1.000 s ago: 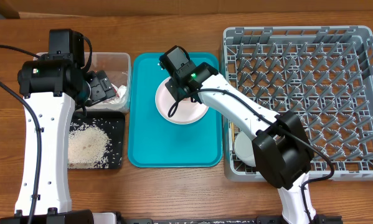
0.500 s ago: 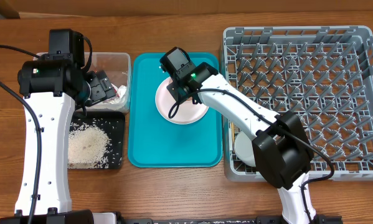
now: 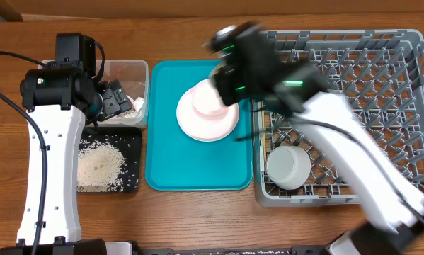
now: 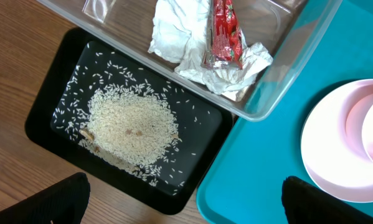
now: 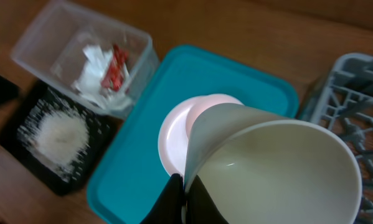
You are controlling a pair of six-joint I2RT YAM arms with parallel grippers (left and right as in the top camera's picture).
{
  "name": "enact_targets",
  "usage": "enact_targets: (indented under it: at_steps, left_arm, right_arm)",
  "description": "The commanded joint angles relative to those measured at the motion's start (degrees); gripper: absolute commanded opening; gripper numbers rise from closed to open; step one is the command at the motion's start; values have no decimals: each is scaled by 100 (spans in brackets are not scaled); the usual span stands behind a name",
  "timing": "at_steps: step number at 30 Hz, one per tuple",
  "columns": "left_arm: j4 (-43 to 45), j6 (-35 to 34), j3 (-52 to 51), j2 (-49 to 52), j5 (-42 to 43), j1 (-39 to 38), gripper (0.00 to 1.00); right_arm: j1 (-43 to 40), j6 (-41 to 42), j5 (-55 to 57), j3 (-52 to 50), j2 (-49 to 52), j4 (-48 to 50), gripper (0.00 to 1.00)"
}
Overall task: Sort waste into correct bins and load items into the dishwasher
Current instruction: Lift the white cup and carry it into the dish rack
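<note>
In the right wrist view my right gripper point(image 5: 185, 190) is shut on the rim of a white cup point(image 5: 279, 168), held tilted in the air above the teal tray point(image 5: 142, 168). Below it the pale plate point(image 5: 172, 140) carries the pink cup point(image 5: 212, 104). Overhead, the right arm is a blur over the plate point(image 3: 201, 126) and the edge of the dishwasher rack point(image 3: 353, 42). A white bowl point(image 3: 288, 167) sits in the rack's near left corner. My left gripper point(image 4: 186, 205) is open over the black tray point(image 4: 46, 112) of rice point(image 4: 130, 127).
The clear tub point(image 4: 286, 74) holds crumpled tissue point(image 4: 174, 37) and a red wrapper point(image 4: 223, 31). It sits just behind the black tray point(image 3: 132, 152), left of the teal tray point(image 3: 162, 163). The left arm point(image 3: 52, 142) stands over the table's left side.
The right gripper closed on the white cup at the plate, then lifted it and swung up and right toward the rack. The left arm has not moved.
</note>
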Motion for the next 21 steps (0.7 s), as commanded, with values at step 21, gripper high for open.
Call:
enact_targets:
  at_steps: [21]
  left_arm:
    - [4,-17,55,22,-37,-4,100]
  right_arm:
    - [-3882,-1064,-7077,-3926,-66,1687,4]
